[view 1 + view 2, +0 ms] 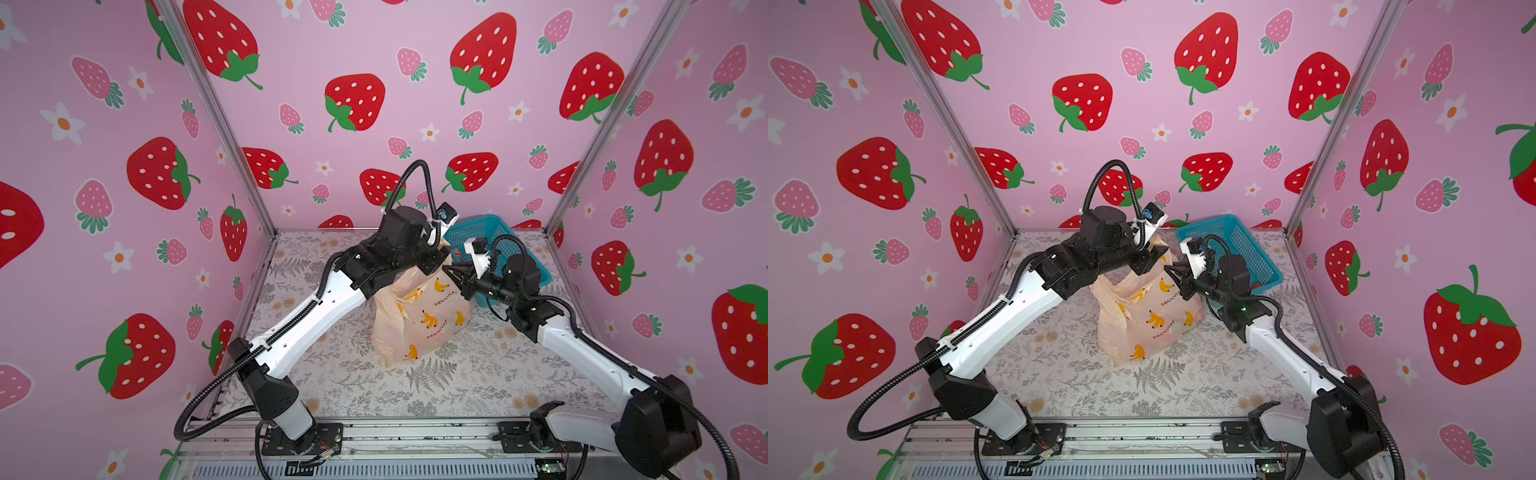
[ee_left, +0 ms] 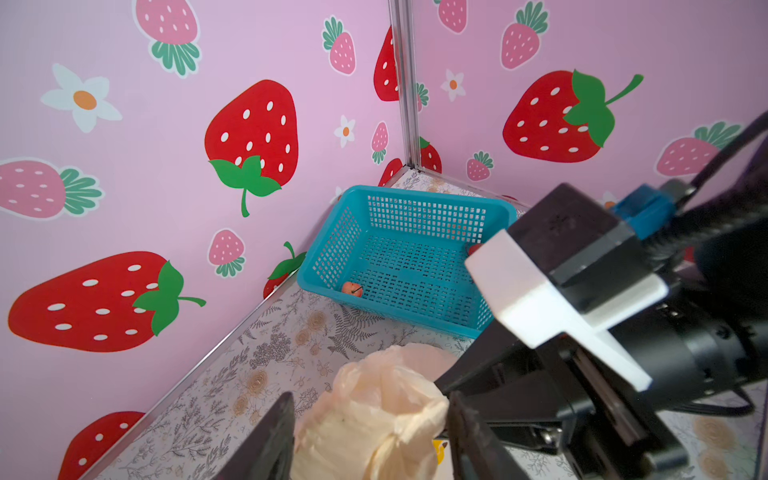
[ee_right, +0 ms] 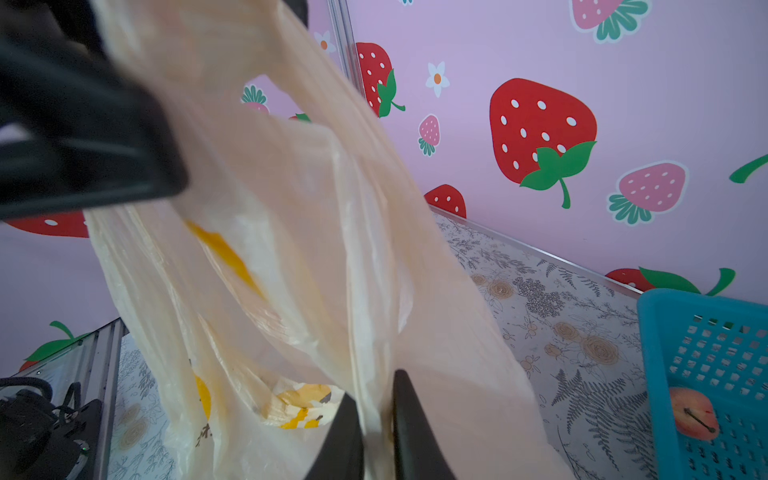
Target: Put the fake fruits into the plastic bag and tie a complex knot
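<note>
The plastic bag (image 1: 419, 320) (image 1: 1150, 320), peach with yellow bananas, stands mid-table with its top pulled up. My left gripper (image 1: 438, 259) (image 1: 1148, 262) is above it. In the left wrist view the jaws of the left gripper (image 2: 370, 440) are on both sides of the bag's bunched top (image 2: 374, 415). My right gripper (image 1: 449, 270) (image 1: 1173, 274) (image 3: 376, 432) is right beside it, shut on a thin fold of the bag (image 3: 291, 249). Two fake fruits lie in the blue basket. The bag's contents are hidden.
The blue mesh basket (image 1: 511, 245) (image 1: 1246, 245) (image 2: 415, 193) (image 3: 648, 332) sits in the back right corner, just behind my right wrist. Pink strawberry-print walls close in three sides. The floral mat (image 1: 415, 386) stretches in front of the bag.
</note>
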